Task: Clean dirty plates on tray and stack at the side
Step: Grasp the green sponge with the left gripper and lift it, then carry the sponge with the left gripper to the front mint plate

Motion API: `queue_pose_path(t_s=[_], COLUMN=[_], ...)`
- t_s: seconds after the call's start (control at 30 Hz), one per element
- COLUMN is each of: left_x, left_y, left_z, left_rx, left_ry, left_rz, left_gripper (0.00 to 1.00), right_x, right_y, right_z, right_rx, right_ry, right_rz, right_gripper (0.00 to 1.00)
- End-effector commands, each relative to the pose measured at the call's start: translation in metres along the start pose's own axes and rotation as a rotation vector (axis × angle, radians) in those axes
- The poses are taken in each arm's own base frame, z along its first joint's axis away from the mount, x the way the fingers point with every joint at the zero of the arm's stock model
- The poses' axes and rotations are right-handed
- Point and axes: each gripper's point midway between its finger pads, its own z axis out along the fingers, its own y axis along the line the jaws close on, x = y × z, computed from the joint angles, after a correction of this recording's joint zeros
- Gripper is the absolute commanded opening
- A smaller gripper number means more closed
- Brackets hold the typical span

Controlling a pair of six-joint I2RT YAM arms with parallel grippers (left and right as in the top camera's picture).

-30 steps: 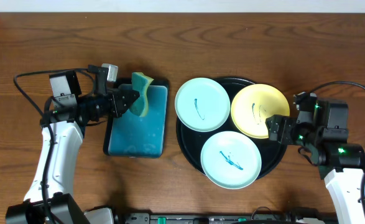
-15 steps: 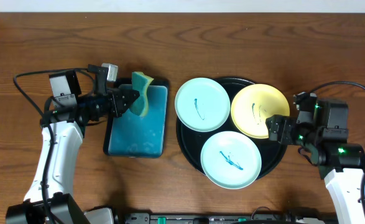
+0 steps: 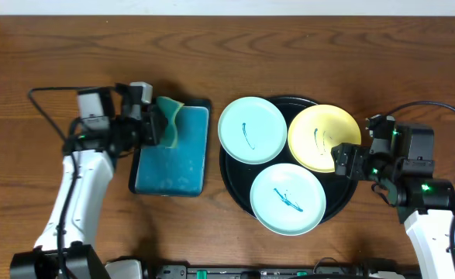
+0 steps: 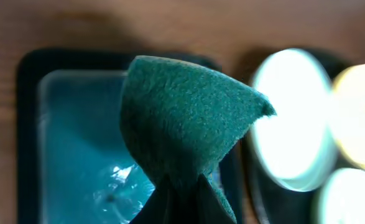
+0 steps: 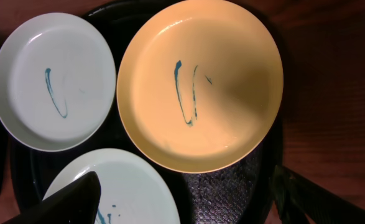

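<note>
Three dirty plates lie on the round black tray (image 3: 342,195): a mint one (image 3: 252,129) at the back left, a yellow one (image 3: 320,136) at the back right, another mint one (image 3: 287,198) in front. All carry teal scribbles. My left gripper (image 3: 159,128) is shut on a green sponge (image 3: 169,118), held above the small teal tray (image 3: 169,167). The left wrist view shows the sponge (image 4: 182,118) pinched between the jaws (image 4: 183,186). My right gripper (image 3: 345,160) stands open at the yellow plate's right edge (image 5: 201,87), its fingers (image 5: 76,199) spread over the tray mat (image 5: 232,193).
The rectangular teal tray (image 4: 76,143) holds shiny wet liquid and sits just left of the black tray. Bare wooden table (image 3: 211,54) surrounds both. Cables run from each arm near the left and right table edges.
My left arm has shifted slightly right and turned, so the sponge now shows more of its green face. The right arm and the plates have not moved.
</note>
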Motion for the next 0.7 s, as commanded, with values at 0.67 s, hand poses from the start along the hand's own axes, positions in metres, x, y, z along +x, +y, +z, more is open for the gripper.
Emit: queue_pose_path(t_s=[0.67], left_x=[-0.035], left_y=[-0.062], left_z=[-0.014], left_rx=[-0.31], left_ry=[0.046], left_rz=[0.19], left_gripper=[0.07], right_x=[-0.006], right_y=[0.006], right_z=[-0.003], right_rx=[-0.019], right_ry=[-0.012], right_rz=[-0.023], right_gripper=[0.87])
